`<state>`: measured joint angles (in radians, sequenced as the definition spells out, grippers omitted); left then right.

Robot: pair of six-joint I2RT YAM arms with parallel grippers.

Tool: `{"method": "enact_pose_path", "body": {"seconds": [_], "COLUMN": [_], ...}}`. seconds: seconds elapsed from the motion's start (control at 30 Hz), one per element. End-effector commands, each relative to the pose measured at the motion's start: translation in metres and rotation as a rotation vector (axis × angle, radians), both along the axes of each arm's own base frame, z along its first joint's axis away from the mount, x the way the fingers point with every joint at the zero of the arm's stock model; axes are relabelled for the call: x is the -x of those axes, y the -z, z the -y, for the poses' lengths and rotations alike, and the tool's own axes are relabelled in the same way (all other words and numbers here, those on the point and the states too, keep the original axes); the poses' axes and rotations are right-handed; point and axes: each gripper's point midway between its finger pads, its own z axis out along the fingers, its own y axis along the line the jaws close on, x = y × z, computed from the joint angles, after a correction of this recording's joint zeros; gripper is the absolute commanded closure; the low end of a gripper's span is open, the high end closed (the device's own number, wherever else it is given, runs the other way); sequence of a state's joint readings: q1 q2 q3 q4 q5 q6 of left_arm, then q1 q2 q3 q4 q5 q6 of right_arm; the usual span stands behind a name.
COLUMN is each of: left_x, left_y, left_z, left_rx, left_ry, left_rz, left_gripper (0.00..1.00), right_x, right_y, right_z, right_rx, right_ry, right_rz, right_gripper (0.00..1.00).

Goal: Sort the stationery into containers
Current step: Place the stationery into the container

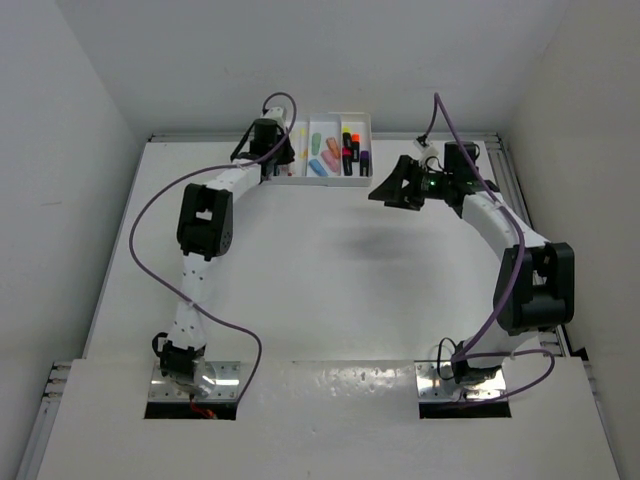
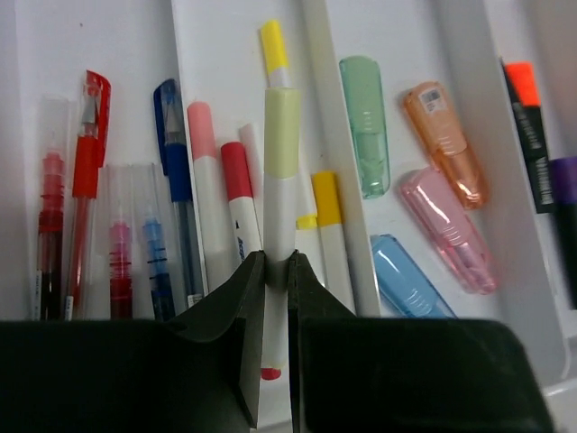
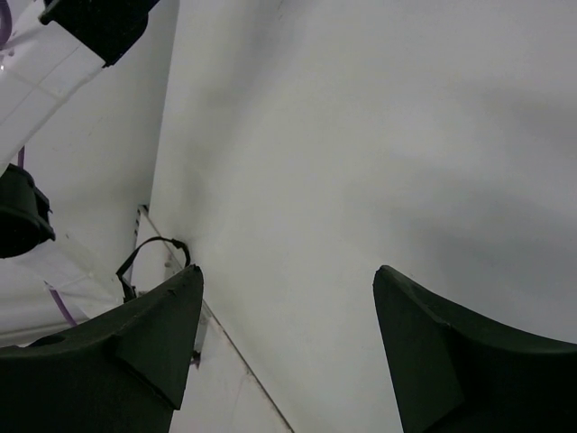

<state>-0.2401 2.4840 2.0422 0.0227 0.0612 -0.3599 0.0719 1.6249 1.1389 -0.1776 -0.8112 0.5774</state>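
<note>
From above, the white tray sits at the middle of the worktop's far edge, its four long compartments running toward the back wall. The left arm reaches up to the tray's left end, and the left jaws hang over the compartments there. How they stand cannot be told from this height. Pastel highlighters lie in the third compartment from the left and dark ones in the fourth. The right arm bends in from the right edge. The right jaws are spread, just right of the tray and clear of it.

From the left wrist, the left jaws are pinched narrow on a white marker with a pale yellow cap, which points away over the tray. I cannot tell whether it touches the pens under it. A red pen and a blue pen lie to its left, and pink-capped and red-capped markers lie just beside it. Past a divider lie green, orange, pink and blue highlighters. A black highlighter with an orange cap lies in the last compartment.

From the right wrist, the right jaws stand wide with nothing between them, over bare white worktop.
</note>
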Motion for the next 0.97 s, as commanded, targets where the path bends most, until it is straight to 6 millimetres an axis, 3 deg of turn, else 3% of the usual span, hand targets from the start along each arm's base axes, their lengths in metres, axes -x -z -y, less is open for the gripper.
{"method": "enact_pose_path", "body": {"seconds": [0.0,0.07,0.1,0.17,0.2,0.23,0.27,0.3,0.33,0.37,0.4,0.47,0.5,0.57,0.6,0.63,0.67,0.7,0.73,0.77,0.8,0.83,0.87,0.93], "left_x": [-0.015,-0.015,-0.016,-0.014,-0.014,-0.012,-0.010,-0.005,0.000,0.010,0.024,0.050,0.075,0.107,0.137,0.154,0.176,0.200,0.213,0.230,0.241,0.257,0.268,0.280], "left_y": [-0.030,-0.023,-0.023,-0.032,-0.040,-0.067,-0.082,-0.115,-0.137,-0.149,-0.186,-0.196,-0.204,-0.192,-0.181,-0.173,-0.186,-0.144,-0.137,-0.143,-0.134,-0.105,-0.109,-0.096], "left_z": [0.009,0.009,0.008,0.006,0.002,-0.001,-0.007,-0.017,-0.019,-0.025,-0.027,-0.044,-0.055,-0.080,-0.094,-0.106,-0.115,-0.123,-0.137,-0.143,-0.148,-0.160,-0.166,-0.180], "left_rx": [-0.026,-0.034,-0.042,-0.045,-0.049,-0.045,-0.051,-0.093,-0.107,-0.167,-0.183,-0.266,-0.286,-0.313,-0.317,-0.282,-0.252,-0.239,-0.210,-0.197,-0.196,-0.198,-0.205,-0.211], "left_ry": [-0.011,-0.006,-0.006,0.000,0.000,-0.003,-0.012,-0.041,-0.036,-0.017,0.005,0.025,0.027,0.019,0.013,0.033,0.032,0.050,0.042,0.027,0.024,0.004,-0.009,-0.033], "left_rz": [0.100,0.095,0.097,0.103,0.110,0.144,0.152,0.186,0.202,0.188,0.227,0.184,0.163,0.081,0.030,-0.002,0.016,-0.081,-0.097,-0.081,-0.092,-0.143,-0.116,-0.127], "left_gripper": [1.00,0.82,0.54,0.33,0.15,0.10,0.00,0.00,0.00,0.00,0.00,0.00,0.00,0.00,0.00,0.00,0.00,0.00,0.00,0.00,0.00,0.00,0.00,0.00], "right_x": [-0.001,-0.001,-0.001,-0.002,-0.002,-0.005,-0.010,-0.008,-0.008,-0.007,-0.007,0.001,0.004,0.018,0.023,0.032,0.036,0.042,0.051,0.054,0.057,0.062,0.064,0.066], "right_y": [-0.016,-0.014,-0.014,-0.014,-0.016,-0.017,-0.024,-0.024,-0.026,-0.029,-0.029,-0.022,-0.024,-0.013,-0.014,-0.004,-0.002,-0.006,0.006,0.008,0.010,0.015,0.016,0.017], "right_z": [0.006,0.008,0.009,0.012,0.015,0.022,0.029,0.039,0.042,0.059,0.073,0.092,0.105,0.121,0.135,0.140,0.150,0.154,0.157,0.161,0.164,0.165,0.168,0.170], "right_rx": [0.021,0.029,0.034,0.053,0.064,0.086,0.110,0.144,0.169,0.208,0.255,0.324,0.360,0.409,0.452,0.468,0.481,0.497,0.501,0.513,0.528,0.534,0.540,0.536], "right_ry": [0.006,0.009,0.009,0.009,0.010,0.017,0.032,0.034,0.031,0.062,0.063,0.090,0.106,0.128,0.150,0.158,0.182,0.192,0.194,0.199,0.205,0.207,0.217,0.229], "right_rz": [0.071,0.069,0.065,0.081,0.079,0.095,0.117,0.120,0.126,0.104,0.123,0.087,0.105,0.075,0.096,0.078,0.078,0.104,0.080,0.088,0.091,0.081,0.082,0.077], "right_gripper": [0.25,0.25,0.24,0.24,0.24,0.24,0.23,0.22,0.22,0.22,0.22,0.22,0.21,0.20,0.20,0.20,0.20,0.19,0.18,0.18,0.18,0.17,0.17,0.17]}}
